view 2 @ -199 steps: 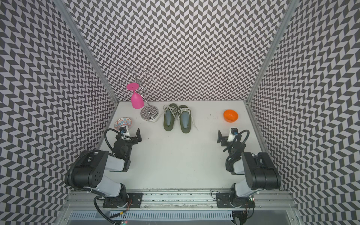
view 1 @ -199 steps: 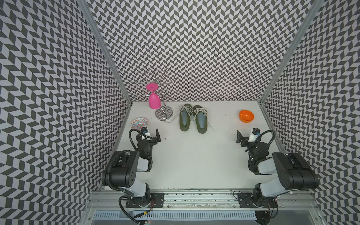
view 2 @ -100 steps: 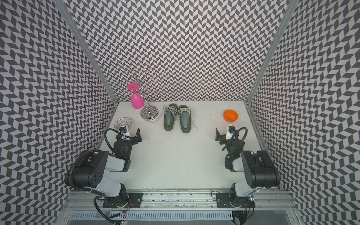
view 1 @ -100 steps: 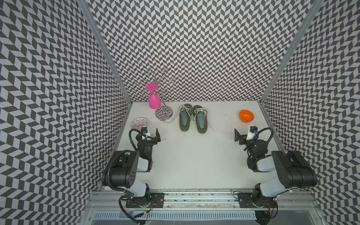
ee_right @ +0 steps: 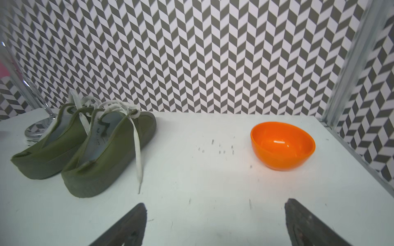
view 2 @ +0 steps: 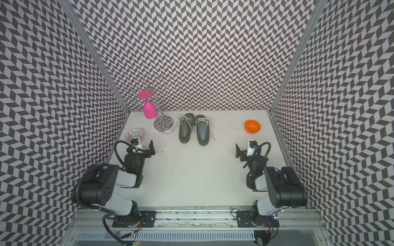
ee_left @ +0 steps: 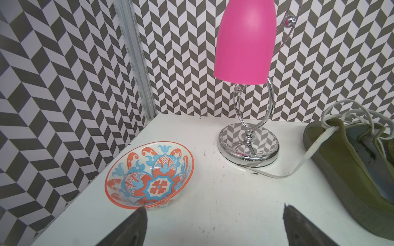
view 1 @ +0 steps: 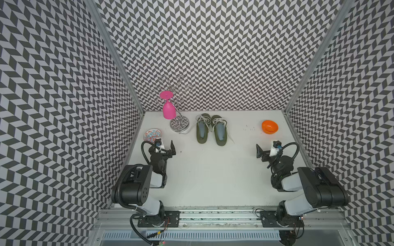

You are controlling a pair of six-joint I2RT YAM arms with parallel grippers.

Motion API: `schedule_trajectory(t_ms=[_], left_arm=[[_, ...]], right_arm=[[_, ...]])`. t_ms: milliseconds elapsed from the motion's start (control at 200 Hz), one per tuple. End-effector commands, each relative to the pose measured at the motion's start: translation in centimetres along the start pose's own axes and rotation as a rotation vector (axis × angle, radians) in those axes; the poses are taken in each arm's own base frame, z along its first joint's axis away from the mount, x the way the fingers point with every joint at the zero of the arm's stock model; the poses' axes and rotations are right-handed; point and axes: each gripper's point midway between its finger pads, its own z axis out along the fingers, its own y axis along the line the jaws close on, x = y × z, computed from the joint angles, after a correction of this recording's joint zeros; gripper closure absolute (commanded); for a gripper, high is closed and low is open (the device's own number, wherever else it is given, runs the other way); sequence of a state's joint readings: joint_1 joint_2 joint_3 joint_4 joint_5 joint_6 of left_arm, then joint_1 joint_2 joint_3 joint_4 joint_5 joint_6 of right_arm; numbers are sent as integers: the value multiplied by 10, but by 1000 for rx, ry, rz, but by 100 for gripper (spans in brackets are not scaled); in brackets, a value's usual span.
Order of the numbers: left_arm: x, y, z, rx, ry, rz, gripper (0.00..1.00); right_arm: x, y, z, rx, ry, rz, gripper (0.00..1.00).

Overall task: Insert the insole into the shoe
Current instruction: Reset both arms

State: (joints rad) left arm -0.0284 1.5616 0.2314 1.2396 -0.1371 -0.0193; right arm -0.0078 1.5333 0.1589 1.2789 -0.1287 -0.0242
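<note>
Left gripper (ee_left: 213, 209): jaws spread wide, empty, above white table (view 1: 209, 174), just short of patterned bowl (ee_left: 149, 176). Right gripper (ee_right: 216, 204): spread wide, empty, touching nothing. Olive shoes (view 1: 201, 139) side by side at table's far edge, grey insole (view 1: 220, 130) inside each. Left wrist view shows lace (ee_left: 307, 154) trailing to chrome stand (ee_left: 248, 147). Right wrist view alone shows orange bowl (ee_right: 282, 144) close up.
</note>
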Motion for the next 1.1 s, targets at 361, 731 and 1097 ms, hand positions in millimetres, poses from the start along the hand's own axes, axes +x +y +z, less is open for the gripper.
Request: schedule_trajectory(t_ms=[361, 731, 1097], left_arm=[[-15, 0, 2, -5, -48, -6, 0], [-15, 0, 2, -5, -48, -5, 0], [-14, 0, 2, -5, -48, -6, 0]], right_arm=[[-31, -10, 20, 134, -91, -9, 0], [-33, -13, 19, 130, -99, 2, 0], [-30, -36, 3, 236, -120, 70, 0]])
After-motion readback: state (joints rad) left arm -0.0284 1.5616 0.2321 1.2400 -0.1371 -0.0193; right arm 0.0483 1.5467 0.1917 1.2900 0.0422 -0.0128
